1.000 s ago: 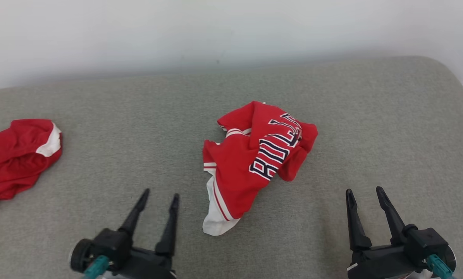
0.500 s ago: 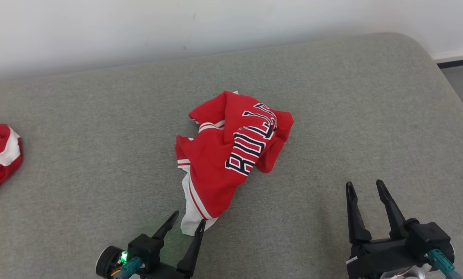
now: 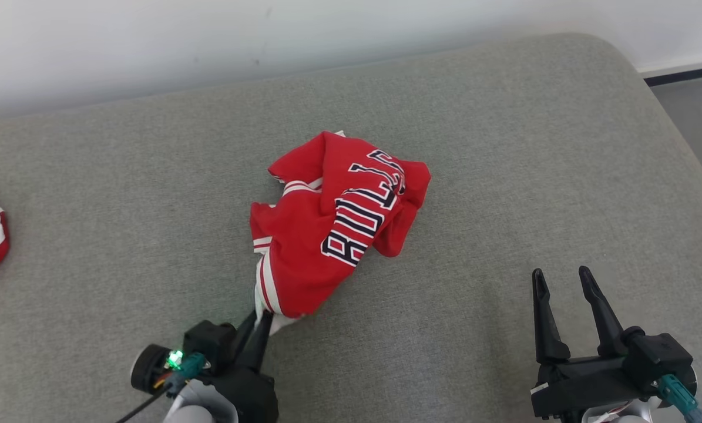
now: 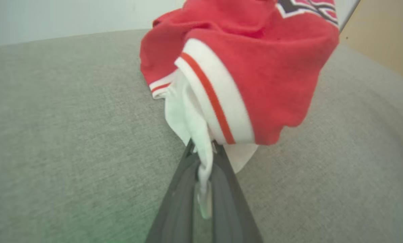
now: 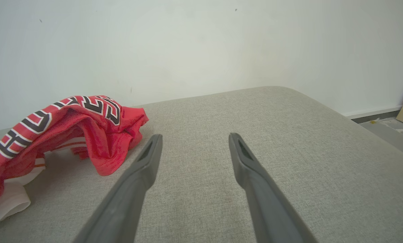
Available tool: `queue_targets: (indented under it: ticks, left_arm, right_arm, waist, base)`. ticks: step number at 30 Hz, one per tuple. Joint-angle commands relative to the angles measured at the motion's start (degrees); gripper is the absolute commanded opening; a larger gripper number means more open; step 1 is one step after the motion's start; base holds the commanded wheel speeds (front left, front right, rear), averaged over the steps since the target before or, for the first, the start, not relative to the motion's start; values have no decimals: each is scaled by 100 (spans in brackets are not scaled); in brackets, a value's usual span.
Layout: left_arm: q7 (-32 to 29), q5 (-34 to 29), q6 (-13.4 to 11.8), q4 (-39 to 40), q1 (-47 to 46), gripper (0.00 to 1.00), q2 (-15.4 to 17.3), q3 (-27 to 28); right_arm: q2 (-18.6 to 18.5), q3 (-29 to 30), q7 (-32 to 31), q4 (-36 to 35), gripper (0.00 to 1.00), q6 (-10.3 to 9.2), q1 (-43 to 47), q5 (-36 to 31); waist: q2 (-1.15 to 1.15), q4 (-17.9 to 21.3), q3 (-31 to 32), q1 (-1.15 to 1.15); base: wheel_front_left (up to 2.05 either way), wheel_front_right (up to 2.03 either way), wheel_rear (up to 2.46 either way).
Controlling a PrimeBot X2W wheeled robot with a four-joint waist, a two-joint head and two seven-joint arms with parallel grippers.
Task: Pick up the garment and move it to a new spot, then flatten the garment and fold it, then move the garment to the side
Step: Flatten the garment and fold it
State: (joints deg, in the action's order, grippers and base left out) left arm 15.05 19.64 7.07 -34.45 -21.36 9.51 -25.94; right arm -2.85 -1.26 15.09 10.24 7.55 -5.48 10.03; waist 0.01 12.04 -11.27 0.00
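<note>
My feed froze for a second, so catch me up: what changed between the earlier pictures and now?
The left gripper moved in to the garment and shut on its white hem; a second ago it was open and clear of it. The head camera turned, so the picture's shift is no move of the garment. The right gripper stayed open, apart from the cloth.

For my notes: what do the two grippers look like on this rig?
The left gripper and right gripper each have two long, tapering dark fingers on a blocky black body with a teal connector. The left one also shows a lit green light and a black cable.
</note>
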Motion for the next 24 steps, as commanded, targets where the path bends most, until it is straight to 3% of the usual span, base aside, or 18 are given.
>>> queue_targets:
  ticks: [1,14,20,24]
  left_arm:
    - [19,-62,-33,102,-55,0,27,96]
    - [-33,-329,-401,1718,613,0,600,696]
    - [-279,-137,-563,2196,1323,0,655,710]
    - [-325,71,-625,2087,1852,0,577,730]
  right_arm:
    - [-7,11,9,-19,100,-12,59,-1]
    - [-8,62,10,-5,100,-12,266,38]
    - [-8,37,9,26,100,-12,271,10]
    - [-10,4,9,53,100,-12,234,-34]
  waist:
    - [-1,-118,78,0]
    - [-1,-1188,442,0]
    - [-1,-1584,480,0]
    - [-1,-1675,474,0]
  base:
    - [0,0,0]
    - [0,0,0]
    - [0,0,0]
    - [0,0,0]
